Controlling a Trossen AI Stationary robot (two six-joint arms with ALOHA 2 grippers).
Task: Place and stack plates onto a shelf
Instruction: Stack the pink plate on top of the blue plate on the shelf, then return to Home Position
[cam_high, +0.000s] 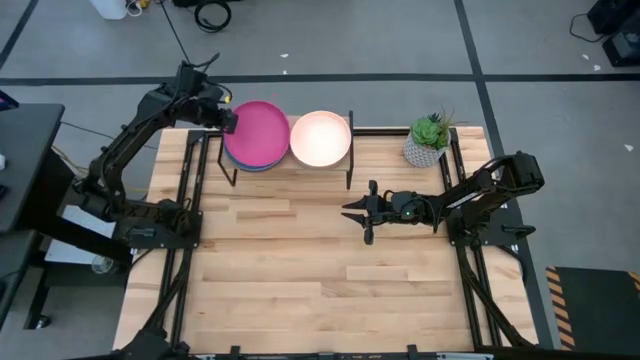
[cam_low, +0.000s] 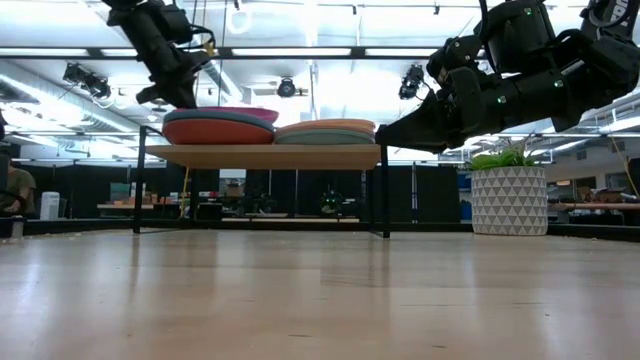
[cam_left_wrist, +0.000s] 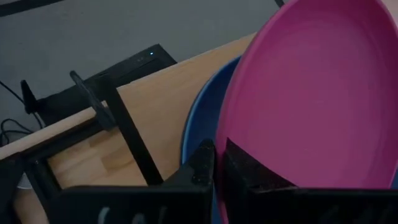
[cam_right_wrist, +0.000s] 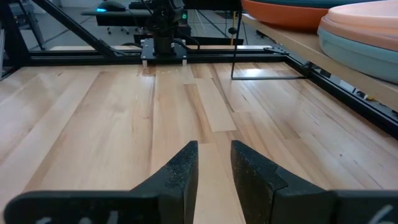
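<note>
Two stacks of plates stand on the shelf at the table's far edge. The pink plate tops the left stack, over a blue plate and an orange plate. The cream plate tops the right stack, which has a pale teal plate lower down. My left gripper is at the pink plate's left edge, shut on it. My right gripper hovers above the table's middle, in front of the shelf, open by a narrow gap and holding nothing. My left gripper pinches the pink plate's rim at its left edge, one finger over the plate's inner face and the other outside it. It comes slanting down from the table's far left. The plate lies nearly level over the blue plate; whether it rests there I cannot tell.
A potted plant in a white patterned pot stands to the right of the shelf, near the far right corner. Black frame rails run along both sides of the table. The shelf's thin black legs stand behind my right gripper.
</note>
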